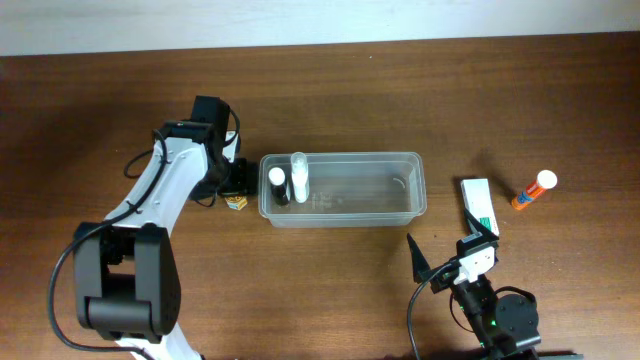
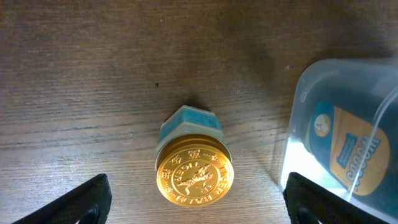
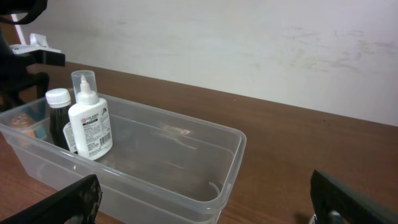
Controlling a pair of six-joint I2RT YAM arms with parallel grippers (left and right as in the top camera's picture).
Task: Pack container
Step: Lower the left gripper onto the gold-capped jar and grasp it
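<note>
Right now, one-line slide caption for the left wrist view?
Left gripper, jaws open, above a gold-lidded jar on the wooden table, beside the clear container.

The table is dark brown, finely wood-grained. Between my black left fingers the jar shows an embossed gold lid over pale blue sides. The container is clear. Inside stand a white bottle with black print and a dark bottle, white-capped. Near the right edge are a white-and-green carton and an orange tube.
</note>
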